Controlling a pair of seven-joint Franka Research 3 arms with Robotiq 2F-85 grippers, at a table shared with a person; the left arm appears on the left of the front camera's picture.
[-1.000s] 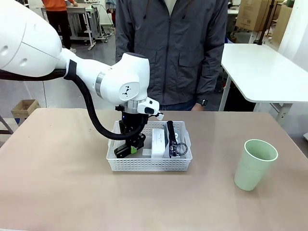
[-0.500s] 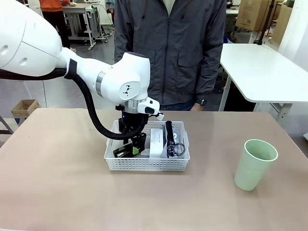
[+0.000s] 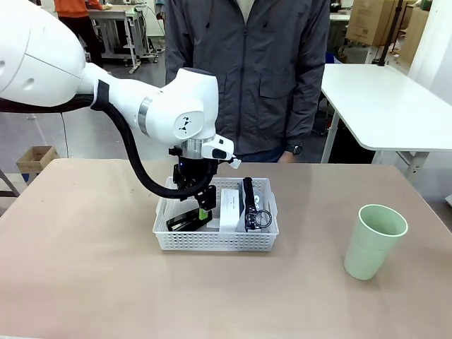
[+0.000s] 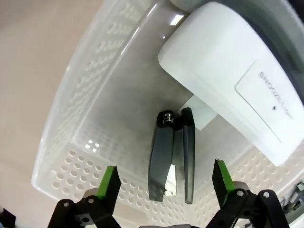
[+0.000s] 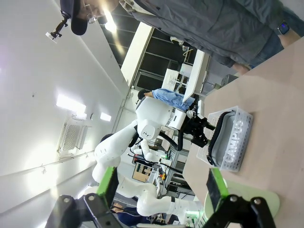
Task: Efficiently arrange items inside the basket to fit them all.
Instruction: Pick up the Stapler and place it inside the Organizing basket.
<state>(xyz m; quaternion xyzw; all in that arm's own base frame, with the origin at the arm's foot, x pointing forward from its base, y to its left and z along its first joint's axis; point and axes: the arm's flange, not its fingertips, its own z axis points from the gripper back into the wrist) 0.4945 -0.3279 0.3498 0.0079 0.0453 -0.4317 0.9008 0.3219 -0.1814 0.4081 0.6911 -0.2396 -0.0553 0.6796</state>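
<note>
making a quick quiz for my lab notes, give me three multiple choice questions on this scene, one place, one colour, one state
1. Where is the cup?
A in the basket
B on the table, right of the basket
C in the left claw

2. The stapler colour?
A black
B red
C yellow

3. The left claw is:
A open above the stapler
B shut on the stapler
C shut on the cup

1B, it stands on the table apart from the basket; 2A, black in the wrist view; 3A, jaws spread wide above it.
</note>
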